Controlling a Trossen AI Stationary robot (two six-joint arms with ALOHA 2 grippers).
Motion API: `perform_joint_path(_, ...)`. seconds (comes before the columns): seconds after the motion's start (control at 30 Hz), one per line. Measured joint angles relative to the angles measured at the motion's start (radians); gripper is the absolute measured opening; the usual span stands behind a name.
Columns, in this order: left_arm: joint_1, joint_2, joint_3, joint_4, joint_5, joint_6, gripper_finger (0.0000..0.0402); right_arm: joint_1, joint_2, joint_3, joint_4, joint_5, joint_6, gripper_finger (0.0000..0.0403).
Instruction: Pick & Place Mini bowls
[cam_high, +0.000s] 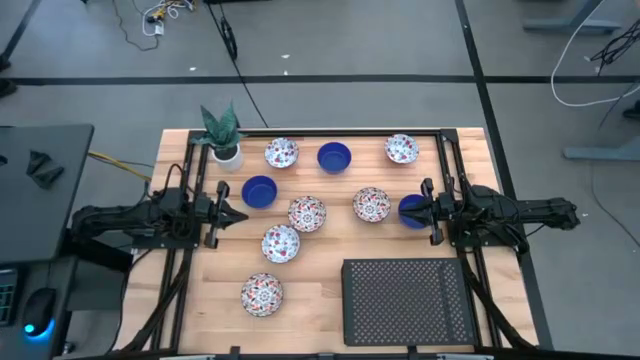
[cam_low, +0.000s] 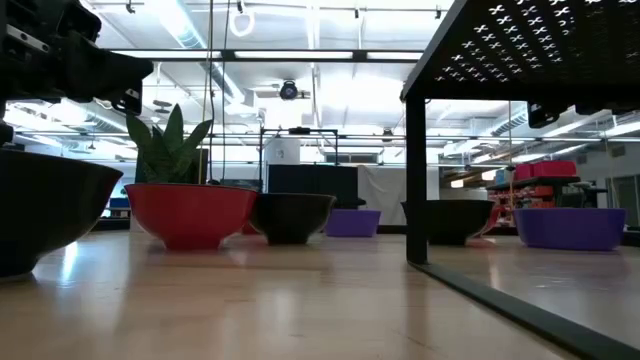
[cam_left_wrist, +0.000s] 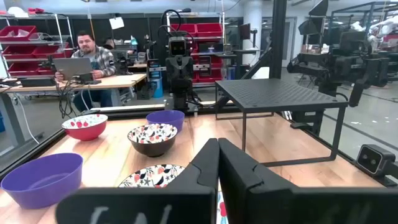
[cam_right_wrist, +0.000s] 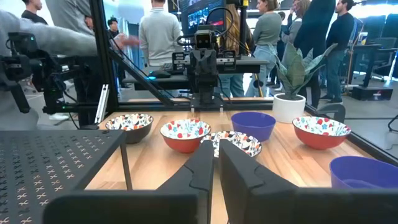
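The nine mini bowls sit spread over the wooden surface (cam_high: 320, 245). Three blue bowls: one (cam_high: 334, 157) in the far row, one (cam_high: 259, 191) near the left arm, one (cam_high: 411, 210) right at the right gripper's tips. Six floral bowls: two in the far row (cam_high: 281, 153) (cam_high: 402, 149), two mid-surface (cam_high: 307, 213) (cam_high: 371, 204), and two nearer the front (cam_high: 280, 243) (cam_high: 262, 294).

The left gripper (cam_high: 240, 213) hovers with fingers pressed together, empty, just beside the blue bowl and the central floral bowl. The right gripper (cam_high: 420, 211) has its fingers nearly together; the high view shows its tips at the blue bowl, but I cannot tell whether it pinches the rim.

A potted plant (cam_high: 223, 135) stands at the far left corner, beside a floral bowl. A black perforated rack (cam_high: 405, 300) occupies the front right, raised on legs. People stand beyond the surface in the right wrist view.
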Motion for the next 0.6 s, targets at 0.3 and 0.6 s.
perform_joint_path(0.3,0.000,0.000,0.000,0.000,-0.212,-0.044,0.0009,0.000,0.000,0.000,0.000,0.000,0.000,0.0032)
perform_joint_path(0.6,0.000,0.000,0.000,0.000,-0.210,-0.044,0.0009,0.000,0.000,0.000,0.000,0.000,0.000,0.0032)
